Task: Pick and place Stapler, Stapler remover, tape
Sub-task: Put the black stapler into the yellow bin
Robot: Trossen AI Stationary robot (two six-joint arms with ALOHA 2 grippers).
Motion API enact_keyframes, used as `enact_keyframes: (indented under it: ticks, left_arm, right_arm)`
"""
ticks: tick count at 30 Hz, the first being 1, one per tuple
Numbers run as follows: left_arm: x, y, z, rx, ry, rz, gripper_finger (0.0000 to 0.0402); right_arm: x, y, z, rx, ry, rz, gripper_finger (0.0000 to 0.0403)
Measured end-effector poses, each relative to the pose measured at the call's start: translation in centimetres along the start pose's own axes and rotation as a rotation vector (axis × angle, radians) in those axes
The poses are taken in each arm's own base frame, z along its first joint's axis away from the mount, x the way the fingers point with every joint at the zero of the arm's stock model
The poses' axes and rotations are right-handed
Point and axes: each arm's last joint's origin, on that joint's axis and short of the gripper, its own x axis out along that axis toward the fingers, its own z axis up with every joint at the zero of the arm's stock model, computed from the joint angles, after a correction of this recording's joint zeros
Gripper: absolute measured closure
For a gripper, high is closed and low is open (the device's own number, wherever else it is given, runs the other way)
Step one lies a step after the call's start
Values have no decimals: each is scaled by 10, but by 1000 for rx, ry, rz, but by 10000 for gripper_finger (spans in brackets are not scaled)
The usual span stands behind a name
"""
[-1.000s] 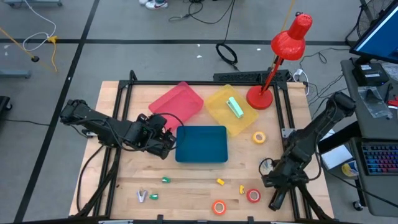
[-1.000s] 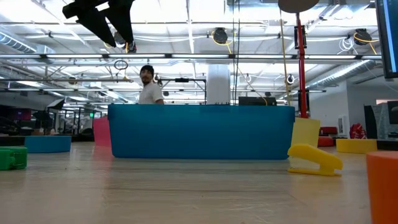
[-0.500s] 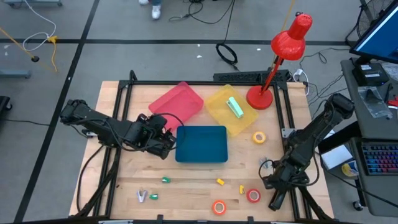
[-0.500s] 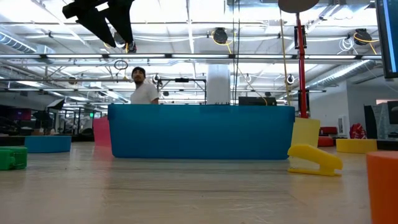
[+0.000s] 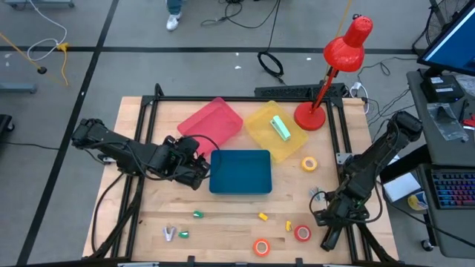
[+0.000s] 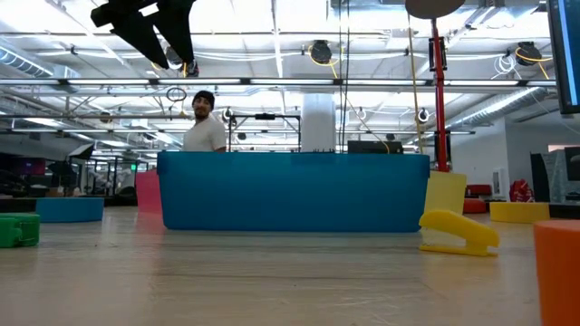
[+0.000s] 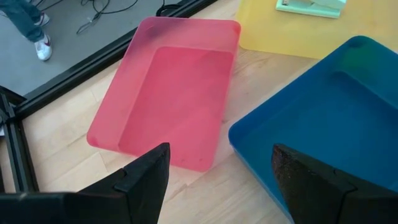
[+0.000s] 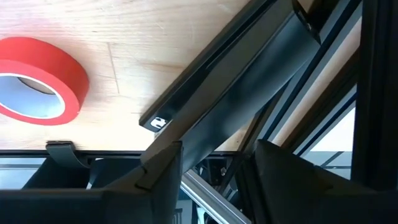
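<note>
**Both arms over the bench, nothing held**

A wooden table (image 5: pixel 230 211) stands on a grey floor, with a workshop hall and a person (image 6: pixel 203 122) beyond it. At centre sits a blue tray (image 5: pixel 240 172); a pink tray (image 5: pixel 211 123) lies at 11 o'clock from it and a yellow tray (image 5: pixel 276 133) at 1 o'clock, holding the pale green stapler (image 5: pixel 280 127). A red lamp (image 5: pixel 334 70) stands at the yellow tray's 2 o'clock.

The left gripper (image 7: pixel 217 180) hovers at the blue tray's 9 o'clock, fingers spread, empty. The right gripper (image 8: pixel 211 165) is at 4 o'clock by the table's edge frame, fingers apart, empty.

Tape: yellow roll (image 5: pixel 309 164) at 3 o'clock, red roll (image 5: pixel 302 233) and orange roll (image 5: pixel 261 247) near 5 o'clock. A small metal piece (image 5: pixel 170 234), possibly the staple remover, lies at 7 o'clock.
</note>
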Motion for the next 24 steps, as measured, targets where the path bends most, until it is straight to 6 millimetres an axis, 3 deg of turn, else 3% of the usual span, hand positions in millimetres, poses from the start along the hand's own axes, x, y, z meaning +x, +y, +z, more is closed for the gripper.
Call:
enact_keyframes:
  ticks: [10, 24]
  left_arm:
    - [0, 0, 0, -1, 17, -7, 128]
    - [0, 0, -1, 0, 18, -7, 128]
  right_arm:
    - [7, -4, 5, 0, -10, -11, 142]
    - [10, -8, 4, -8, -18, -31, 129]
